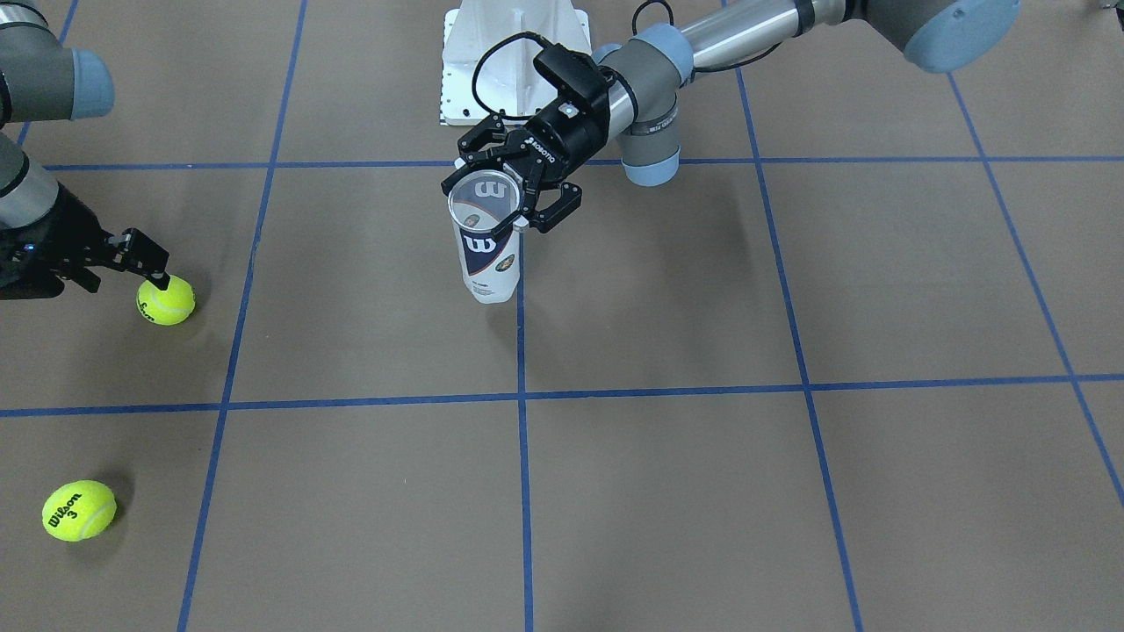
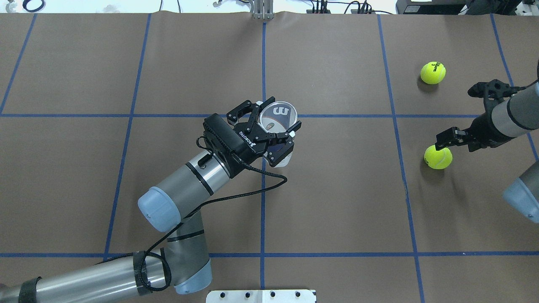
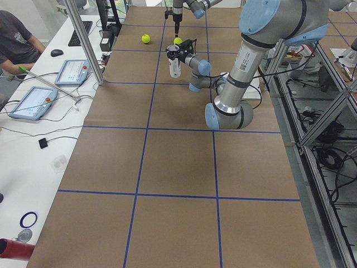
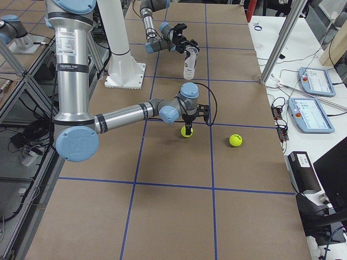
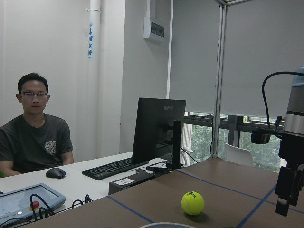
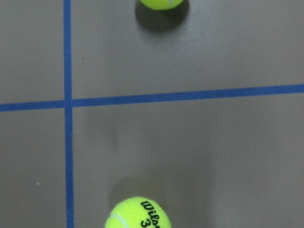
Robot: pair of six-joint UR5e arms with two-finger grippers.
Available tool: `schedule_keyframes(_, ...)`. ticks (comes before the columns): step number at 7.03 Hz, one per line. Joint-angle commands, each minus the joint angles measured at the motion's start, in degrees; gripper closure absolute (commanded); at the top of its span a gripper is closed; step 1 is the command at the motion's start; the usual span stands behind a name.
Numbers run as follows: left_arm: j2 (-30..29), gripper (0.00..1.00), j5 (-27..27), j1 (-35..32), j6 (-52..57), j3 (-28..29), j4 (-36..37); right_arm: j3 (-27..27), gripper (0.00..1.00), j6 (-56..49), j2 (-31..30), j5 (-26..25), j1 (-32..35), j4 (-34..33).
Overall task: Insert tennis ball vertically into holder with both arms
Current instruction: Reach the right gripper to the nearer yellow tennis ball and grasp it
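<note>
The holder [image 1: 487, 254], a clear can with a navy "W" label, stands upright with its top open near the table's middle. My left gripper [image 1: 514, 189] is shut on it just below the rim; this also shows in the overhead view [image 2: 276, 130]. One tennis ball [image 2: 438, 157] lies to my right. My right gripper [image 2: 461, 115] is open and points down, with one fingertip [image 1: 161, 279] at that ball's top [image 1: 166, 299]. A second tennis ball [image 2: 433, 73], marked "Wilson 3", lies farther out. The right wrist view shows both balls but no fingers.
Blue tape lines [image 2: 263, 189] divide the brown table. The white pedestal base [image 1: 516, 61] stands behind the holder. An operator [image 5: 35, 137] sits at a side desk with monitor and tablets. Bare table [image 1: 790, 491] spreads in front of the holder.
</note>
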Motion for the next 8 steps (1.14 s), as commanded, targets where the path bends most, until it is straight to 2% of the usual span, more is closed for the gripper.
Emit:
schedule_keyframes(1, 0.0, 0.19, 0.1, 0.0, 0.0, 0.0, 0.0, -1.7, 0.01, 0.1, 0.5, -0.6, -2.6, 0.1)
schedule_keyframes(5, 0.0, 0.19, 0.0, -0.1, 0.0, 0.2, -0.1, -6.4, 0.04, 0.0, 3.7, -2.3, -4.4, 0.2)
schedule_keyframes(6, 0.1, 0.19, 0.0, -0.1, 0.0, 0.3, -0.1, -7.1, 0.09, -0.4, 4.0, -2.2, -4.4, 0.2)
schedule_keyframes(7, 0.1, 0.19, 0.0, -0.1, 0.0, 0.4, -0.1, -7.1, 0.38, 0.1, 3.7, -2.2, -4.2, 0.2)
schedule_keyframes(8, 0.1, 0.19, 0.0, -0.1, -0.1, 1.1, -0.3, -6.9, 0.8, 0.1, 3.6, -2.1, -4.2, 0.2)
